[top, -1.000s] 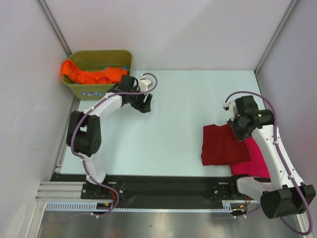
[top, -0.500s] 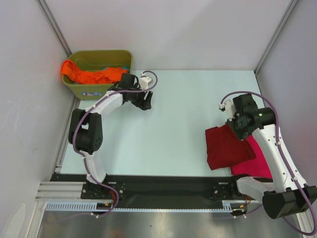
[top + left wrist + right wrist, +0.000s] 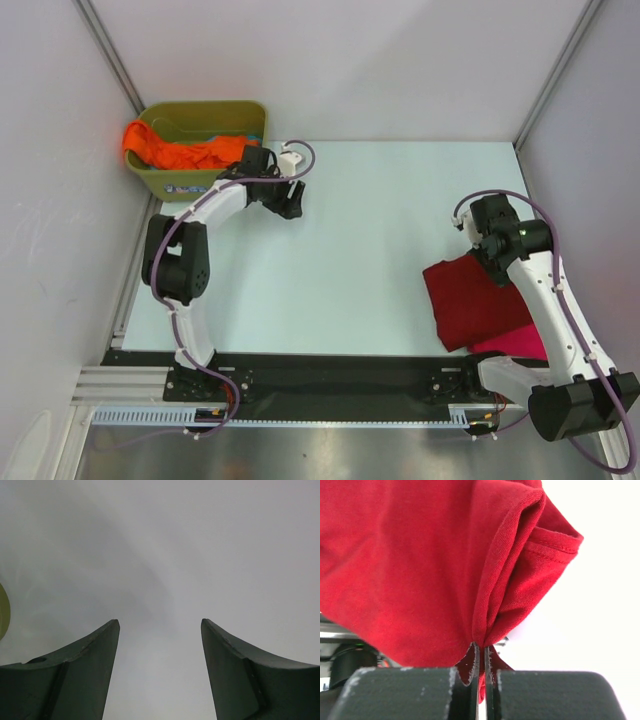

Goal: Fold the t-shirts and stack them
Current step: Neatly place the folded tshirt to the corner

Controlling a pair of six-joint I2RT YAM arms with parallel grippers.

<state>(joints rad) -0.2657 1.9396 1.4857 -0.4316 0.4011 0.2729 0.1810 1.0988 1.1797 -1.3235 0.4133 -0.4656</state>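
1. Green tub (image 3: 185, 183) at the far left corner of the table (image 3: 380, 200). Orange t-shirt (image 3: 170, 152) heaped inside, spilling over the left rim.
2. Left claw (image 3: 160, 622) just right of the tub, jaws apart, nothing between them.
3. Right claw (image 3: 480, 652) pinched tight on a bunched edge of the dark red t-shirt (image 3: 475, 300), at the shirt's far side.
4. Dark red t-shirt folded, right side of the table, hanging from the right claw partly over the pink t-shirt (image 3: 515, 345).
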